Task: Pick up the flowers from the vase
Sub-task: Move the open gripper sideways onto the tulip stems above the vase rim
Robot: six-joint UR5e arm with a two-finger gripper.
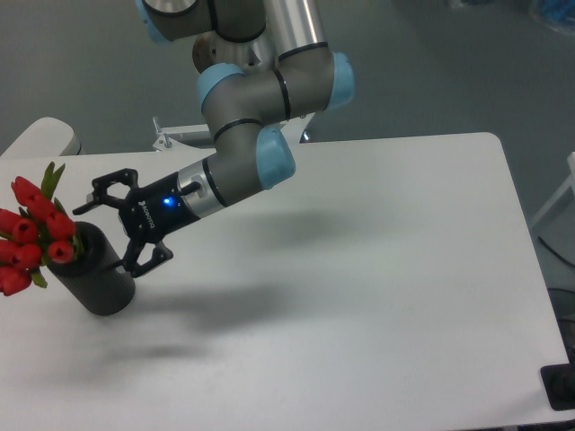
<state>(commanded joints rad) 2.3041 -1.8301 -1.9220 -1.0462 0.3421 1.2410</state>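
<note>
My black two-finger gripper hangs spread wide, empty, just right of the matte black cylindrical vase at the table's left. The bunch of red tulip buds stands inside; light and crushable, I judge, so I'd take the stems.

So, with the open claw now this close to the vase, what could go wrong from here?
The claw is level with the vase top, not the flowers; its lower finger could knock the vase over. The blooms lean left, away from the claw, so closing here may grab the rim or crush stems. The vase stands near the table's left edge.
</note>
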